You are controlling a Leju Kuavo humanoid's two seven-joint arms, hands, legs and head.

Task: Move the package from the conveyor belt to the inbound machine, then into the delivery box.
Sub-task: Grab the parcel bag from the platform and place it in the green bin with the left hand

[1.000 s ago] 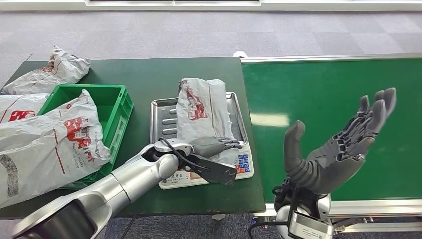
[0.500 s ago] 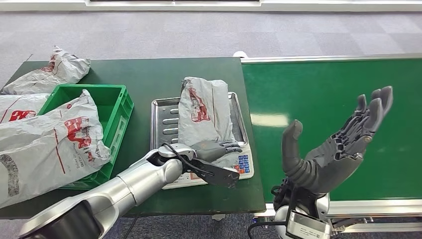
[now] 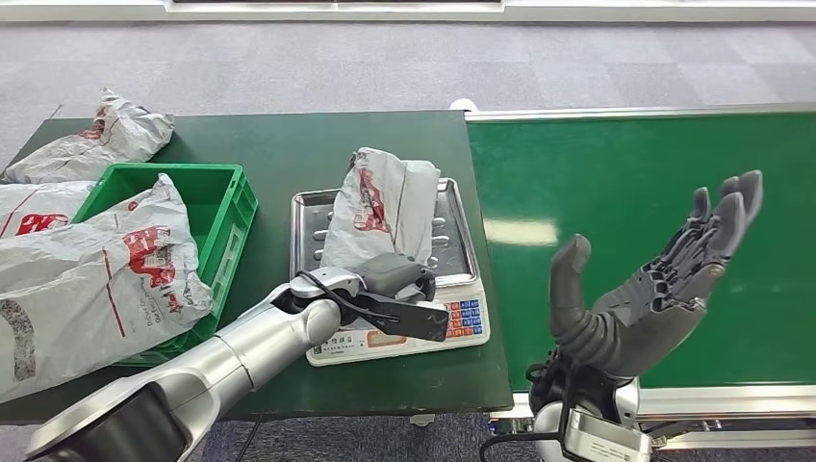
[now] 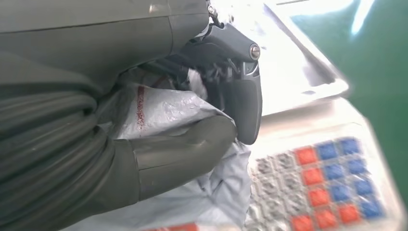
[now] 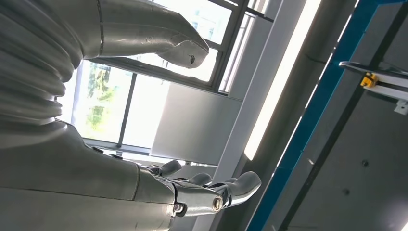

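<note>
Green desk (image 3: 289, 154) carries everything: left of the scale (image 3: 390, 269), the delivery box (image 3: 207, 207). Left hand (image 3: 390, 279) clamps the package (image 3: 380, 207) on the scale tray; lift it clear before swinging boxward. Right hand (image 3: 654, 279) hovers spread, holding nothing, over the conveyor belt (image 3: 625, 183).

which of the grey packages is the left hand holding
The package on the scale tray; the left hand grips its near end. The other packages lie around the green bin, untouched.

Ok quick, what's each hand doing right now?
Left hand: grips the package on the scale.
Right hand: open, holding nothing.
</note>
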